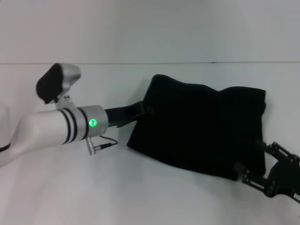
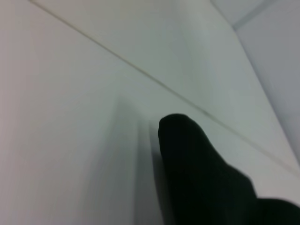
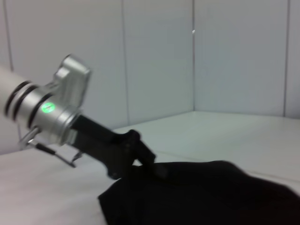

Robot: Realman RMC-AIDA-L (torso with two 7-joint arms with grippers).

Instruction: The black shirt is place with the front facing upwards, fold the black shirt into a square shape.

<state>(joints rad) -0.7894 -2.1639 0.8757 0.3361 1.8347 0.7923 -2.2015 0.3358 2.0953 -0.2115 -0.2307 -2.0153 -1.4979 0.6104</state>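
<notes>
Shirt: black shirt [image 1: 197,131] folded, mid-bench.
Left gripper [image 1: 140,111]: grasp indiscernible, at shirt's left edge.
Right gripper [image 1: 253,176]: open, near corner.
Advice: lift edges evenly.

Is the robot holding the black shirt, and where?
The left gripper meets the black shirt at its left edge, the right gripper at its lower right corner; the left one's actual grip is hidden, the right one is open.

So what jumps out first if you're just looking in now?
The black shirt, already a folded bundle mid-table. The left gripper meets its left edge, a green light on that wrist; the right gripper sits at its near right corner.
</notes>
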